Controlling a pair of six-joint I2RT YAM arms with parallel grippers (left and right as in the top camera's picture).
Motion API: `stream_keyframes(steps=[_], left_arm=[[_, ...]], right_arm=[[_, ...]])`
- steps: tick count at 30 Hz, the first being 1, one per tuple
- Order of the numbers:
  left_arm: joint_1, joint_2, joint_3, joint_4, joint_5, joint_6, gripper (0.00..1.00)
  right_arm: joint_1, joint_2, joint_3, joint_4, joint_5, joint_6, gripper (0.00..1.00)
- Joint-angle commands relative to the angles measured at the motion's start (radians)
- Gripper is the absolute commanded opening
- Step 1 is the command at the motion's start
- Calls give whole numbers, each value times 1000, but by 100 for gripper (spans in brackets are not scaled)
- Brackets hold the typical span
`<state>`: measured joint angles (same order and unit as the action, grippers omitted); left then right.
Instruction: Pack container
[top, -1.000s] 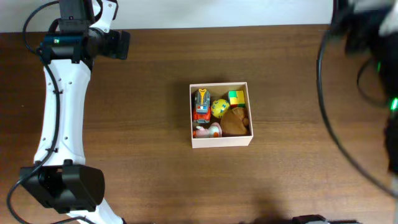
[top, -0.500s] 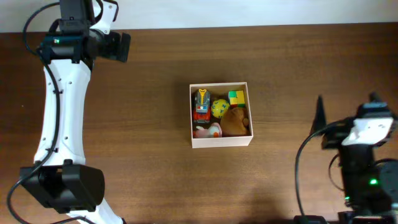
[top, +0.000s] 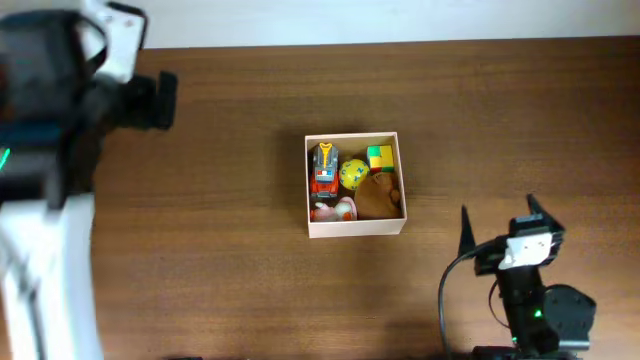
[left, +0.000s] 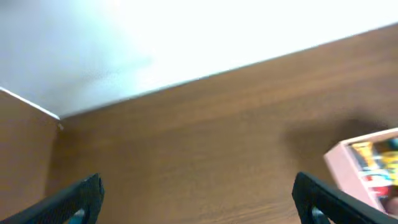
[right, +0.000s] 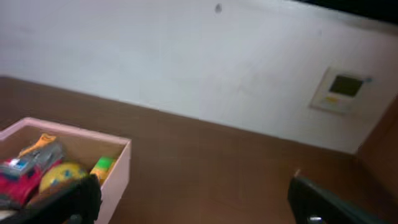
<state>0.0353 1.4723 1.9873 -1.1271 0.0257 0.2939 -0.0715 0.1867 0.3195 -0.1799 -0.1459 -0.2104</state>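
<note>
Container (top: 356, 226) sat mid-table (top: 220, 250): square, shallow, white outer walls, tan inside. It was packed with a red truck (top: 323, 172), yellow ball (top: 353, 174), green-yellow block (top: 379, 157) and brown plush (top: 378, 198). Left gripper (left: 199, 202) was spread wide and empty. Right gripper (right: 193, 202) was likewise wide and empty, and both were apart from the box.

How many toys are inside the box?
5 in the container: red truck far left, yellow ball centre, green-yellow block far right, brown plush near right, pink toy near left. More may be hidden underneath.
</note>
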Motion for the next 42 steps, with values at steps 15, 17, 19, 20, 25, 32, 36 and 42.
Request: stream_keyframes(steps=[15, 17, 19, 20, 25, 32, 36, 42], left_arm=[[-134, -633, -1013, 558, -81, -9, 99], [-167, -708, -1144, 657, -124, -10, 99], [-185, -771, -1258, 743, -155, -9, 99], [-189, -797, -1306, 780, -163, -9, 99], [-190, -902, -1495, 927, -173, -9, 99], [-190, -1061, -1654, 985, -181, -9, 99], [-190, -1140, -1712, 985, -184, -9, 99], [-190, -1233, -1807, 986, -184, -9, 99]], right_arm=[[-8, -172, -192, 13, -39, 5, 99], [-8, -183, -199, 14, -38, 5, 99], [-8, -183, -199, 16, -37, 5, 99], [-8, -183, -199, 17, -35, 5, 99], [-8, -183, -202, 24, -34, 5, 99], [-8, -183, -282, 181, -35, 5, 99], [-8, -183, -314, 245, -36, 8, 99], [-8, -183, -314, 250, -34, 8, 99]])
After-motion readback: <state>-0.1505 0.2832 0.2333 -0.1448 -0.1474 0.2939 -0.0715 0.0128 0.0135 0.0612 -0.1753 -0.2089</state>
